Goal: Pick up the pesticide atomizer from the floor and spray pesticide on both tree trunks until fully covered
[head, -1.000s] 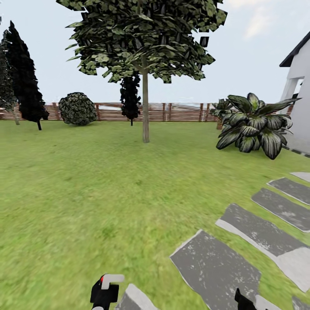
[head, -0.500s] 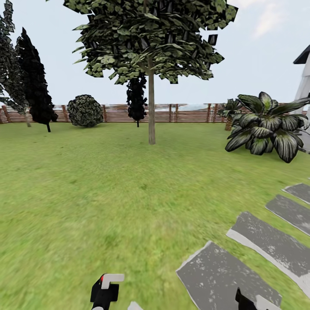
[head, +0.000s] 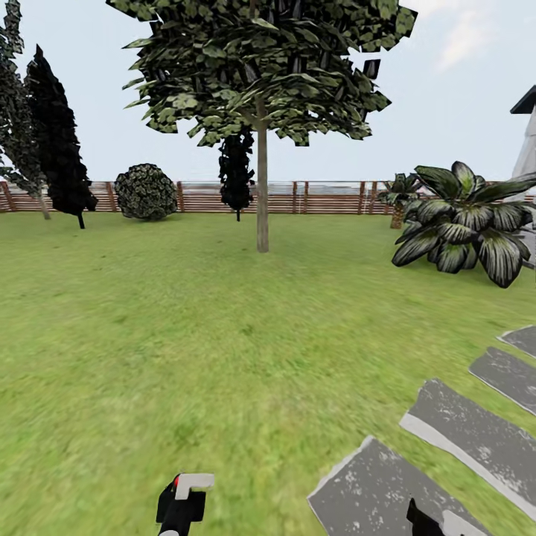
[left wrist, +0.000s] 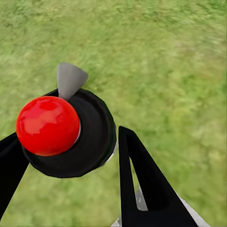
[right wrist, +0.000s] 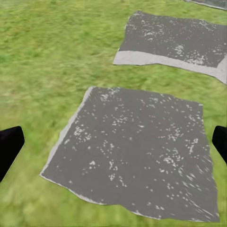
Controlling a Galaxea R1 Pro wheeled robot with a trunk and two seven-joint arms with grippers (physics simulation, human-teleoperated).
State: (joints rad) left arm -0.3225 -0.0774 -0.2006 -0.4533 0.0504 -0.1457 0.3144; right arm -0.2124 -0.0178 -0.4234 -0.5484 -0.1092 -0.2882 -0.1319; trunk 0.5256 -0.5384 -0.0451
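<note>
Head view, left to right: the left gripper [head: 181, 500] is clamped around the pesticide atomizer [head: 186, 491], its red cap and grey nozzle over grass; one tree [head: 257, 71] with its tree trunk [head: 262, 186] stands far ahead on the lawn [head: 149, 335]; the right gripper [right wrist: 113, 142] hangs spread and empty over paving slabs [right wrist: 137, 151]. Spraying from this range would likely miss the trunk. No containers appear.

one tree [head: 261, 186], three cypresses [head: 56, 141], four paving slabs [head: 476, 432], one atomizer [left wrist: 66, 132].
</note>
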